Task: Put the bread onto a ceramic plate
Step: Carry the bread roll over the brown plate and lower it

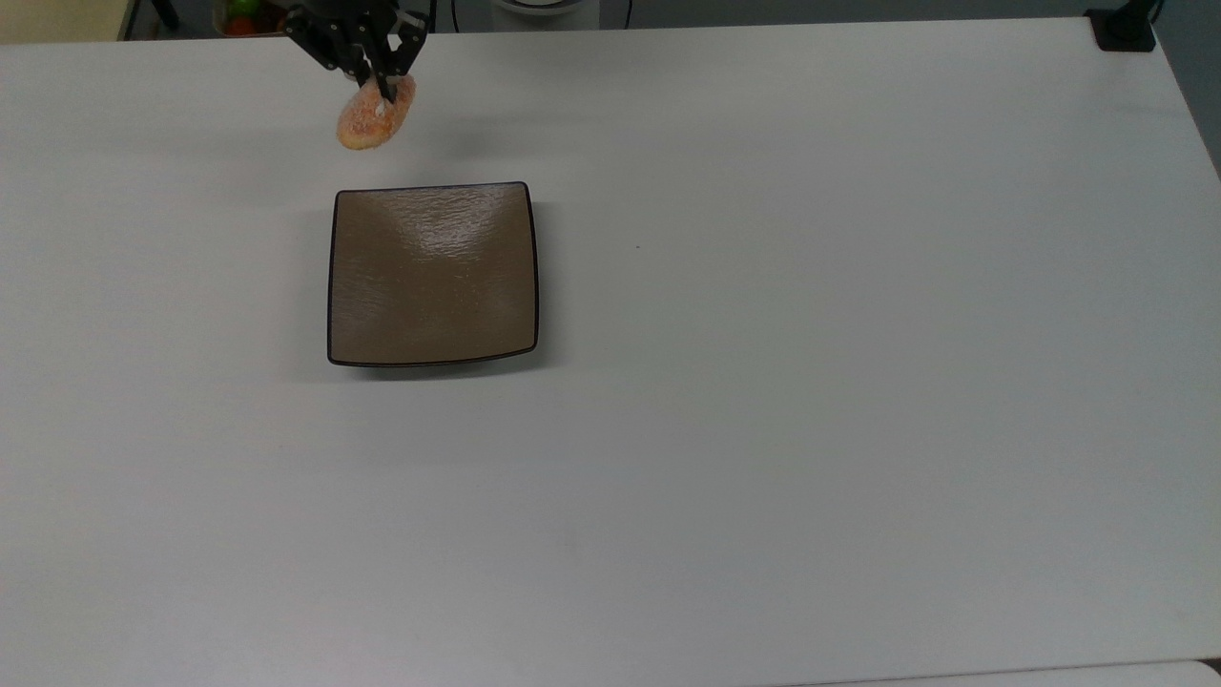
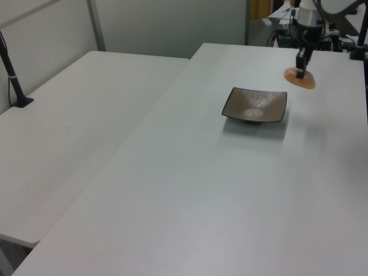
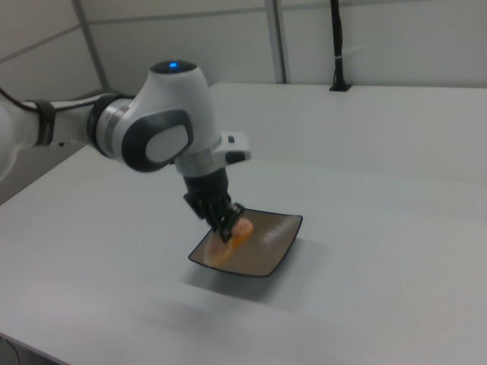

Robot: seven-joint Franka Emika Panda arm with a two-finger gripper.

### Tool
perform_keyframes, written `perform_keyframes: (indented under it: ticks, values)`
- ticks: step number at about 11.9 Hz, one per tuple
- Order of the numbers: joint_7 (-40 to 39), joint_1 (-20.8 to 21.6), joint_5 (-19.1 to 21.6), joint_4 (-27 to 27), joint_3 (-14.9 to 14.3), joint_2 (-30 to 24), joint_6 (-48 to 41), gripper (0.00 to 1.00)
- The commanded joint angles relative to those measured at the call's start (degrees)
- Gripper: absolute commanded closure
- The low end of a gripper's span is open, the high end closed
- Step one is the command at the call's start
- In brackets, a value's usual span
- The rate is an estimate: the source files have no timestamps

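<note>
Tool [image 1: 380, 93] points straight down, pinching bread [image 1: 374, 114] lifted off table [image 1: 763, 382], beside ceramic plate [image 1: 434, 277].

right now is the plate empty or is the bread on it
Empty. The ceramic plate shows bare brown surface; the bread hangs in the gripper, off the plate.

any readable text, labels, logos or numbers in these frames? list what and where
None readable.
The bread, held in the gripper: a speckled crust, no lettering.
The ceramic plate: plain glossy brown, no mark or stamp.
The white table: bare of any label or sign.
The arm's white housing in the right view: a small blue light on top, no legible brand or number.
</note>
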Motion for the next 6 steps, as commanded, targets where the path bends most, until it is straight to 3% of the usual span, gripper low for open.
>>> perform_keyframes:
  ticks: [1,3,6]
  values:
    - [4.02,2.3,1.9,12.26,0.12,10.25,-1.41,0.85]
    - [7.71,4.06,1.47,18.16,0.2,17.36,-1.24,0.85]
    - [11.33,5.65,0.59,19.23,1.34,22.74,4.03,0.85]
